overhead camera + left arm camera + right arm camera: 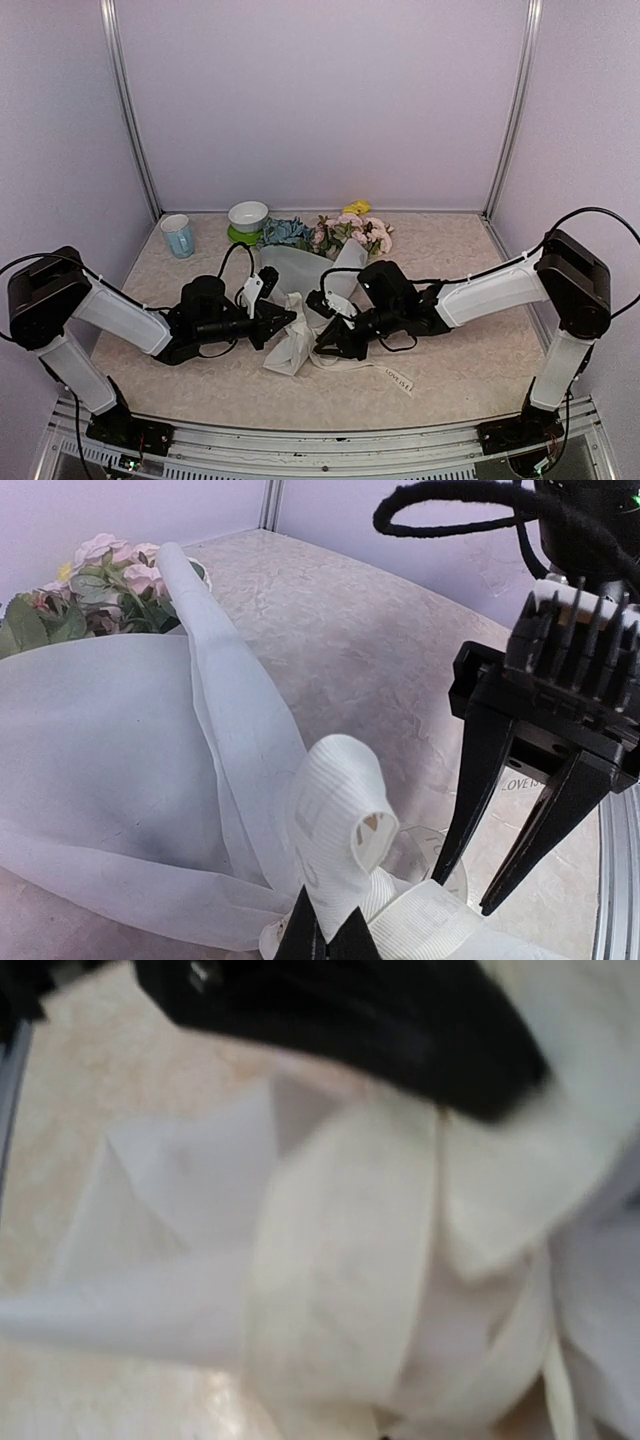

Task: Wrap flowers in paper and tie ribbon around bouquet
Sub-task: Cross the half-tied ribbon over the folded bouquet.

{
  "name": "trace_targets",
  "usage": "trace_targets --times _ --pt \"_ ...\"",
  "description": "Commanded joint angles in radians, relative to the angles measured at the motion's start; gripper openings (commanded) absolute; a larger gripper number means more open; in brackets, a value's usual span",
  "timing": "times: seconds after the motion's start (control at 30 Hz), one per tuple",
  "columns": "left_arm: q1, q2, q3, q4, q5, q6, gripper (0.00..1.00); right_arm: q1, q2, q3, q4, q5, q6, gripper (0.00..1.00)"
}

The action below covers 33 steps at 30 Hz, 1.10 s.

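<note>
Mid-table: the bouquet, with the flowers at the far end and the paper narrowing toward the near side. Pinching a raised loop of the ribbon at that narrow end with the left gripper, fingers pressed together. Just right of it, the right gripper, fingers slightly spread, tips down by the ribbon; cannot tell whether touching.

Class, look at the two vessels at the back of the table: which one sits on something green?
The white bowl, beside the flowers, rests on a green saucer; the pale blue cup stands directly on the table.
</note>
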<state>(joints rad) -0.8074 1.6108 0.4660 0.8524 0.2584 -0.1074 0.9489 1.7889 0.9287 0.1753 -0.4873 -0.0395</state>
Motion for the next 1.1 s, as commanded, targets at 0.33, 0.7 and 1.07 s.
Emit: trace_targets --times 0.33,0.7,1.07 --pt "0.003 0.014 -0.007 0.072 0.040 -0.011 0.00 0.016 0.043 -0.020 0.050 0.065 0.108 0.37" --pt "-0.005 0.009 0.007 0.078 0.050 -0.013 0.00 0.025 0.083 0.007 0.026 0.133 0.121 0.08" --pt "-0.006 0.063 0.091 0.133 0.045 0.089 0.00 -0.026 -0.120 -0.022 -0.077 0.096 0.097 0.00"
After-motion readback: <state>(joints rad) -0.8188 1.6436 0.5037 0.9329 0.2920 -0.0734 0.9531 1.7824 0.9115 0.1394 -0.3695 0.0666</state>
